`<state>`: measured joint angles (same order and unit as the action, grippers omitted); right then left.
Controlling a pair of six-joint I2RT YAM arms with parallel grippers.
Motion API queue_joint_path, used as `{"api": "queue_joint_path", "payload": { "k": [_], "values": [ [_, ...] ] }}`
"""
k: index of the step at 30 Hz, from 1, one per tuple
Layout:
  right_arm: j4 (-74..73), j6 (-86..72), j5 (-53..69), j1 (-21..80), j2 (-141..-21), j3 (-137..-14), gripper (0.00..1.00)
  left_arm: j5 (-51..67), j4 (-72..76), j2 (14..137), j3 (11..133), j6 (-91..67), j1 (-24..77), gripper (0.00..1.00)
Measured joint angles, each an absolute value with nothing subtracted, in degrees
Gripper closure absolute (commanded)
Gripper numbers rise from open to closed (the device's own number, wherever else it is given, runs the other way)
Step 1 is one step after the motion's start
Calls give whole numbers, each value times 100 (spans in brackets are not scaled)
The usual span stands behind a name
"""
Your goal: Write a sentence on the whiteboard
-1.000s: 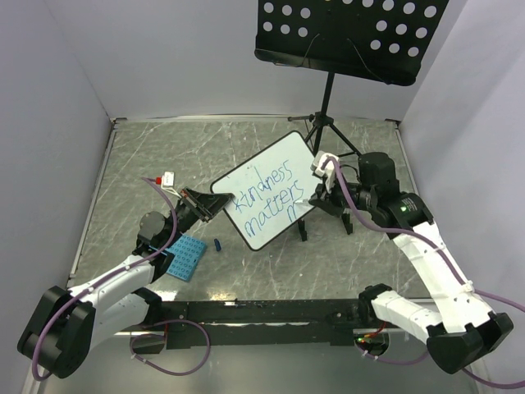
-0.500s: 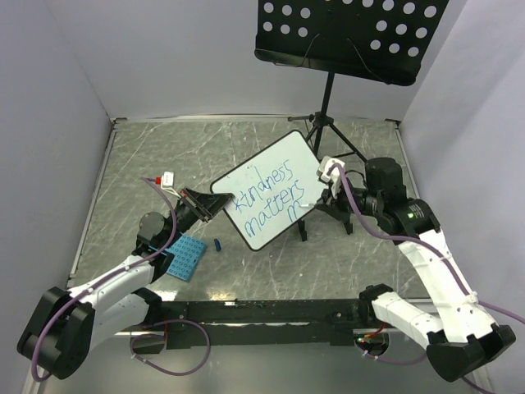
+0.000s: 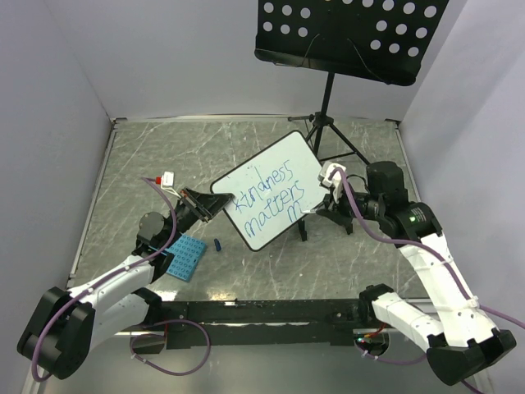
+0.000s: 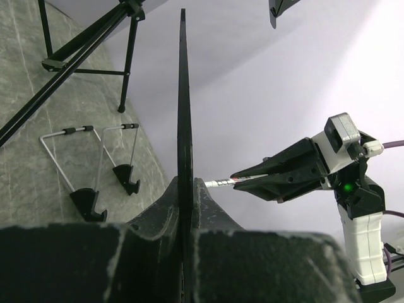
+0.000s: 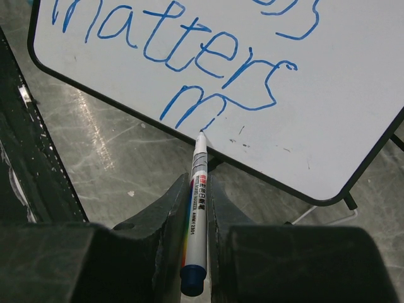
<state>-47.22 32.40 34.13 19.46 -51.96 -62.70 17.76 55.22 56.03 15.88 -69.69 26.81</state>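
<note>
Writing status: the blue handwritten marker script reads "kindness matters" plus a lone "m" on a third line, so I judge it unfinished.
Board: the small white rectangular whiteboard with a dark rim stands tilted over the middle of the grey marbled table, with the left hand clamped on its edge.
Pen: the slim white marker is pinched in the right hand, long axis pointing into the board face.
Key relation: the tip sits at the last stroke of the "m" and appears to touch. Free space lies rightward along that line, close to the lower rim.
Nearer arm: right.
</note>
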Motion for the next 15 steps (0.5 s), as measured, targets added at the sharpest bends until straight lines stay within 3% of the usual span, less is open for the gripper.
{"api": "queue_joint_path", "payload": {
  "k": [15],
  "values": [
    [-4322, 2936, 3876, 1350, -5297, -6665, 100, 1839, 5631, 5603, 1588, -6993, 2681, 99]
  ]
}}
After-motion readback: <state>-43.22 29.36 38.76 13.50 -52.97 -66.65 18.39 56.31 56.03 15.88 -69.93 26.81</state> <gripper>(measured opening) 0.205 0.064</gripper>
